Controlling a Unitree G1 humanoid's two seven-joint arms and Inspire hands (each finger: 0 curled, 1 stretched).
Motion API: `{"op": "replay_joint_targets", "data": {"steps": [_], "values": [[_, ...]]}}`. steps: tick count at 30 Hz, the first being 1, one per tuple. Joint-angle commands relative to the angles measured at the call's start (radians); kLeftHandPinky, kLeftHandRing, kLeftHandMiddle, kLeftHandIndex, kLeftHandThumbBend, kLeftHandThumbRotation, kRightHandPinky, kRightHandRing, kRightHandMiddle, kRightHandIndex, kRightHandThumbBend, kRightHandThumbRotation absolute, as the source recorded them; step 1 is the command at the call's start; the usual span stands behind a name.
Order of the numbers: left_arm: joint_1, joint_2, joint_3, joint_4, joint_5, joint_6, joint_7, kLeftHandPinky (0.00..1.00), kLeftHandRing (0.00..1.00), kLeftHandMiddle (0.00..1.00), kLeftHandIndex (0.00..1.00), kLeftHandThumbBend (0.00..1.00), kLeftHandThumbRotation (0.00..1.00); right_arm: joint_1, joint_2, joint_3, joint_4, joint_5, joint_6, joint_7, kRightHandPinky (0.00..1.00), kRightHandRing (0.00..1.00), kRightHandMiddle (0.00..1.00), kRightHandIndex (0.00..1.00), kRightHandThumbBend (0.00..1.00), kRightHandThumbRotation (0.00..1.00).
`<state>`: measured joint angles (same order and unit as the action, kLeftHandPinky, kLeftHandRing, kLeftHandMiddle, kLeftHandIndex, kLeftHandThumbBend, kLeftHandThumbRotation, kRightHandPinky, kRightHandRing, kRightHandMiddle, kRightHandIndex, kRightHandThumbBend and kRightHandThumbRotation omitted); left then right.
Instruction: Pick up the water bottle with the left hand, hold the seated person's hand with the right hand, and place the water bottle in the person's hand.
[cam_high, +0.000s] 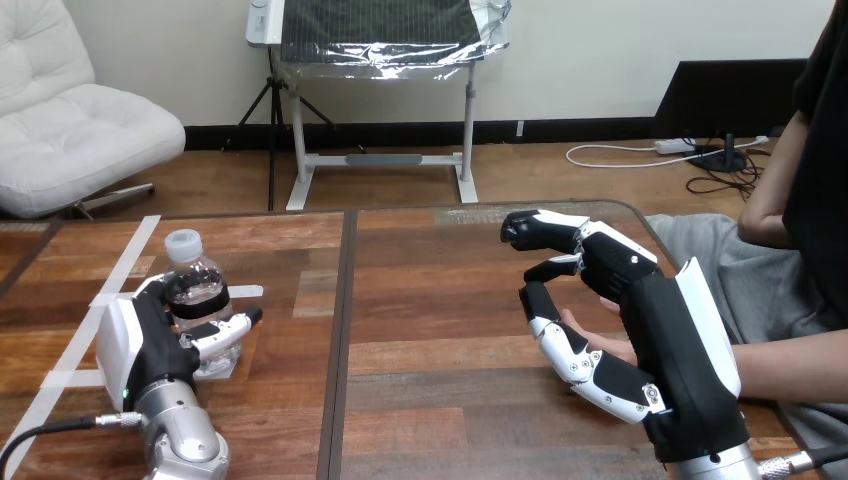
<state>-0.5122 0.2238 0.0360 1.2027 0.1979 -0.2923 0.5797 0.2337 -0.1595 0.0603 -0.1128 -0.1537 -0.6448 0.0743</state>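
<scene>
A clear water bottle with a white cap stands on the wooden table at the left. My left hand is wrapped round its lower half, fingers behind it and thumb across the front. At the right, my right hand hovers over the table's right part, its fingers bent and spread wide from the thumb. The person's hand lies palm up beneath my open right hand. My fingers stand above it with a gap; the thumb lies along its near side. The person's forearm comes in from the right edge.
Strips of white tape mark the table's left part around the bottle. A dark seam runs down the table's middle. The person sits at the right side, close to the table's rounded corner.
</scene>
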Motion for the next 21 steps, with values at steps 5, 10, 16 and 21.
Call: {"op": "replay_joint_targets", "data": {"steps": [5,10,16,21], "values": [[-0.079,-0.003,0.020,-0.002,-0.012,-0.032,0.038,0.50,0.56,0.58,0.57,0.76,0.00,-0.034,0.000,-0.014,-0.042,0.014,-0.015,-0.006,0.59,0.73,0.77,0.68,0.29,0.09],[-0.081,-0.007,0.021,-0.008,-0.008,-0.028,0.057,0.44,0.49,0.51,0.51,0.74,0.00,-0.034,0.001,-0.015,-0.043,0.014,-0.014,-0.008,0.59,0.73,0.76,0.68,0.30,0.09],[-0.085,-0.009,0.023,-0.007,-0.011,-0.019,0.062,0.41,0.45,0.48,0.49,0.73,0.00,-0.035,0.002,-0.014,-0.042,0.015,-0.016,-0.008,0.59,0.72,0.76,0.68,0.30,0.08],[-0.082,-0.009,0.018,-0.009,-0.006,-0.021,0.065,0.39,0.44,0.47,0.48,0.73,0.00,-0.036,0.001,-0.015,-0.043,0.013,-0.017,-0.008,0.59,0.72,0.76,0.68,0.30,0.08]]}}
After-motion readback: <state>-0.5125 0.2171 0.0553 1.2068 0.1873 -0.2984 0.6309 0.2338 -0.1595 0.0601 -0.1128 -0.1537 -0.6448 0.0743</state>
